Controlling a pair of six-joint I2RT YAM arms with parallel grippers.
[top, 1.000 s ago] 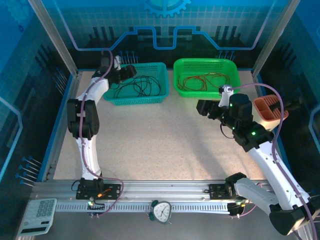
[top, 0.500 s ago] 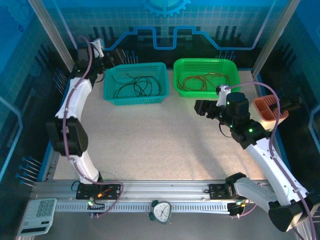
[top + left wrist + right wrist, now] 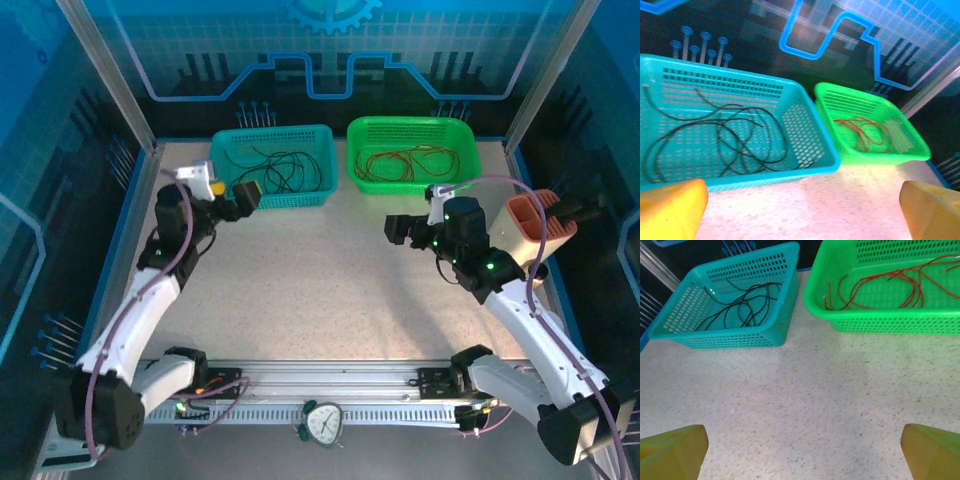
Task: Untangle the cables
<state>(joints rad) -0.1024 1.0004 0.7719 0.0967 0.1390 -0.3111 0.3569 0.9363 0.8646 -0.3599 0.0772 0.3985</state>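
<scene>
Black cables (image 3: 282, 172): loose overlapping loops in the teal basket (image 3: 268, 201), spread along its length.
Red cables (image 3: 402, 160): in the green basket (image 3: 400, 187), strands running mostly along its length.
Left fingers (image 3: 670, 207): spread wide, nothing held; just short of the teal basket's near wall, black loops straight ahead.
Right fingers (image 3: 671, 450): spread wide, nothing held; over bare tabletop (image 3: 320, 285), green basket ahead and apart.
Nearer arm: left for black, right for red.
Judgement: colours already lie in separate baskets; remaining crossings look confined to within each colour.

Bright overhead light; pale glare on table (image 3: 320, 270); left wrist view soft.
</scene>
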